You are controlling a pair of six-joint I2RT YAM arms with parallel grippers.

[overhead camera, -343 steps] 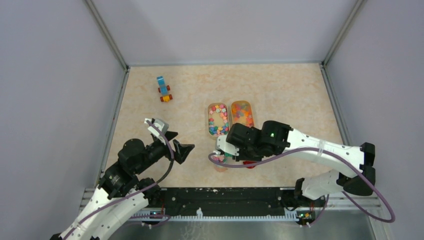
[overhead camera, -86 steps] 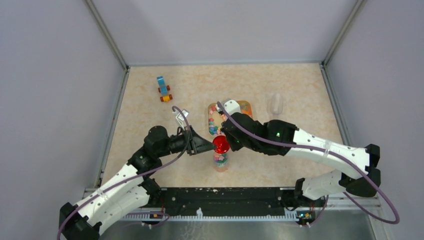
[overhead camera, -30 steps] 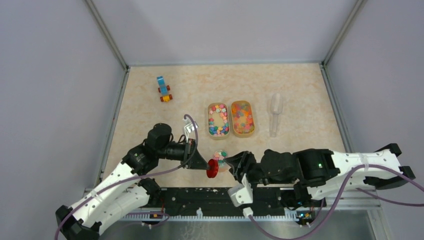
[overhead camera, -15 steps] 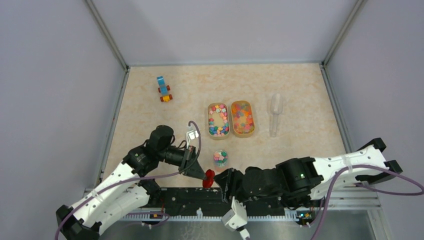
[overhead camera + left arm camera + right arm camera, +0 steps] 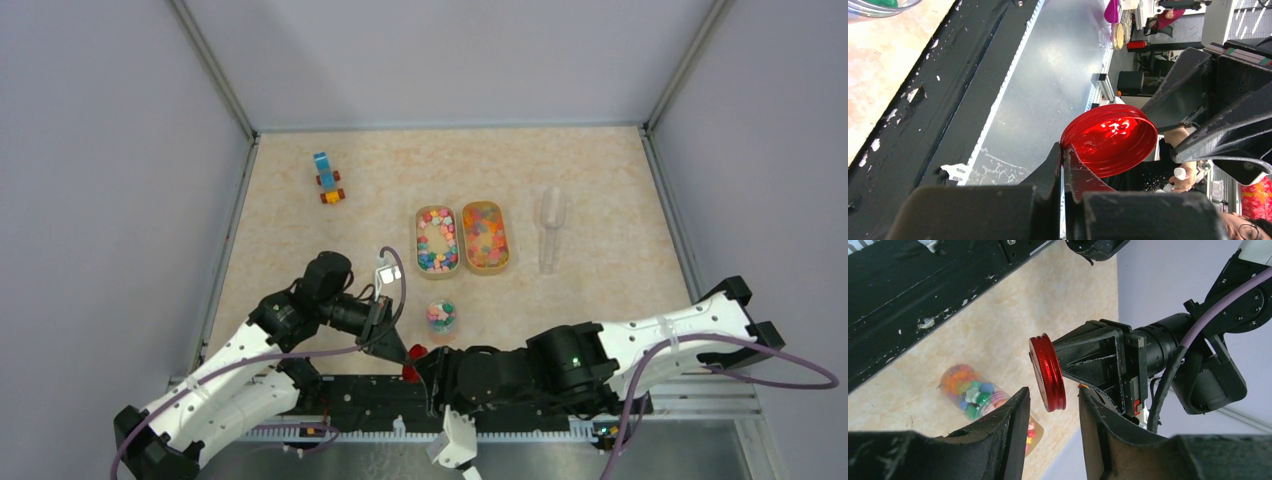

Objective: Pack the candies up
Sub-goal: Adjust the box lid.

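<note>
now left claw (image 5: 1063, 149) clamped on red lid (image 5: 1108, 142) rim, right claw (image 5: 1052, 392) apart, just beside it

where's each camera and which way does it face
Top external: overhead behind the bases, facing down at the table; both arms show.
Left wrist: rides the left arm, facing its shut end effector pinching the red lid.
Right wrist: rides the right arm, facing that lid and the candy jar past its open end effector.
Wrist views share the lid.

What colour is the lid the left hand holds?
Red lid, shiny inside; shows best in left wrist view.
</note>
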